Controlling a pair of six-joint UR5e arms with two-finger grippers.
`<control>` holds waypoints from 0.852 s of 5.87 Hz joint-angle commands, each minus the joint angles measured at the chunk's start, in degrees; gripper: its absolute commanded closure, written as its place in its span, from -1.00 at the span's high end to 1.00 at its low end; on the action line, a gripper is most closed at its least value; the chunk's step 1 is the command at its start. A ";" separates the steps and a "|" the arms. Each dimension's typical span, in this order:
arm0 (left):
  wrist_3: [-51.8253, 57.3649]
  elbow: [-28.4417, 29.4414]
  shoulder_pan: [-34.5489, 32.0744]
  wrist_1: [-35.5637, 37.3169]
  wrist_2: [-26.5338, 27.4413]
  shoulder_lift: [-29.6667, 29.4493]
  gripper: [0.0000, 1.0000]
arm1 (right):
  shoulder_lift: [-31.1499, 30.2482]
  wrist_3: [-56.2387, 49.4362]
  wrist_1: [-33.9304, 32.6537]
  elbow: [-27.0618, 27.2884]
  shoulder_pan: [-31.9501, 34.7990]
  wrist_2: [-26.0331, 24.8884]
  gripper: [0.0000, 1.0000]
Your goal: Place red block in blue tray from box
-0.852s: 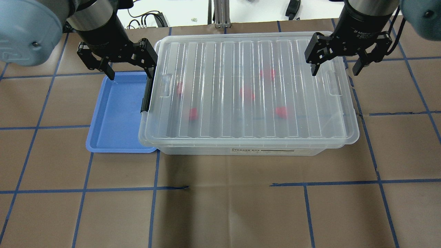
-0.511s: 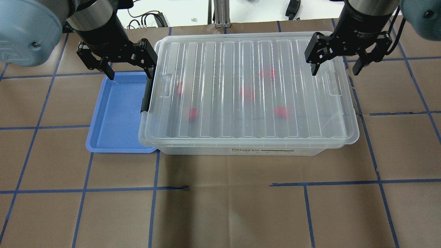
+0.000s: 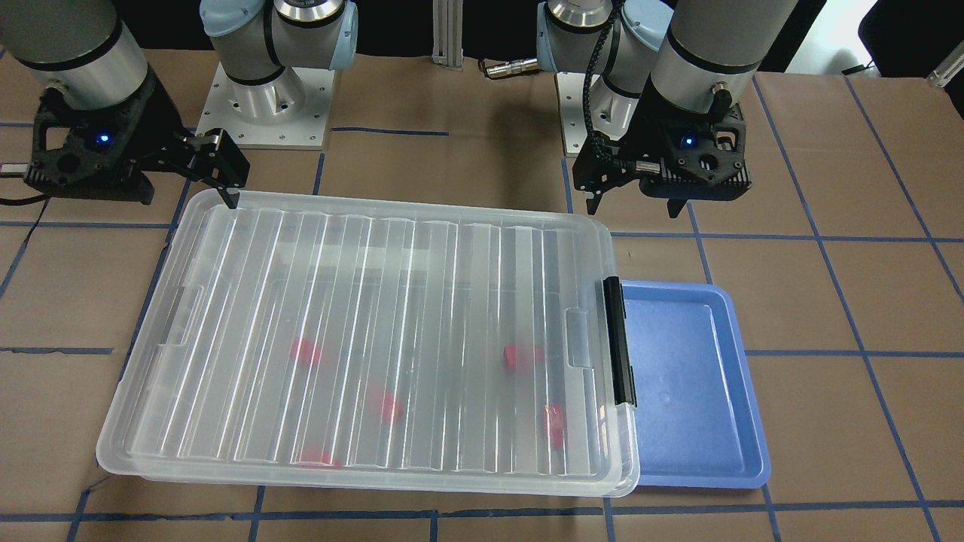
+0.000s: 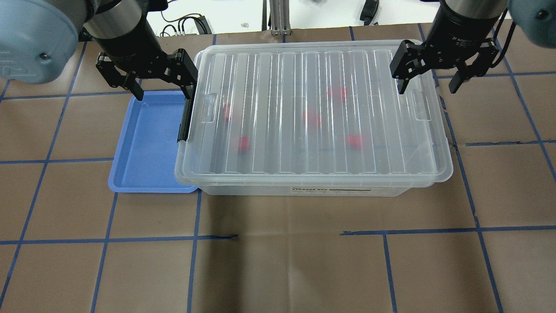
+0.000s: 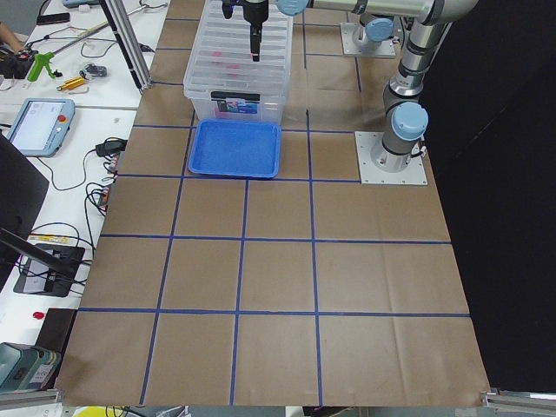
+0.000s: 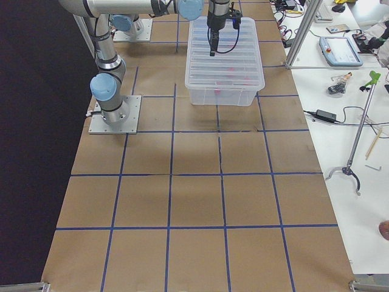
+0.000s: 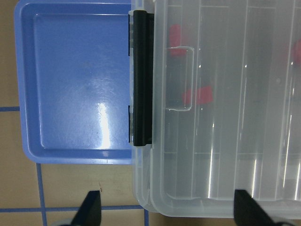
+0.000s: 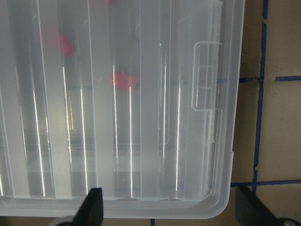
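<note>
Box [image 4: 312, 117], lid on, on counter [image 4: 278, 261], red blocks [image 4: 355, 140] inside, tray [image 4: 143, 143] beside latch end, L gripper [image 4: 164, 92] wide above tray's far edge, R gripper [image 4: 428, 89] wide above box's opposite end.

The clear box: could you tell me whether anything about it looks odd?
Only one end carries a black latch, beside the blue tray; the opposite end of the box shows none. Otherwise nothing stands out.
</note>
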 commanded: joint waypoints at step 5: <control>0.10 -0.06 -0.08 0.00 0.06 -0.35 0.96 | 5.43 -12.93 -14.26 10.64 -9.20 0.09 1.00</control>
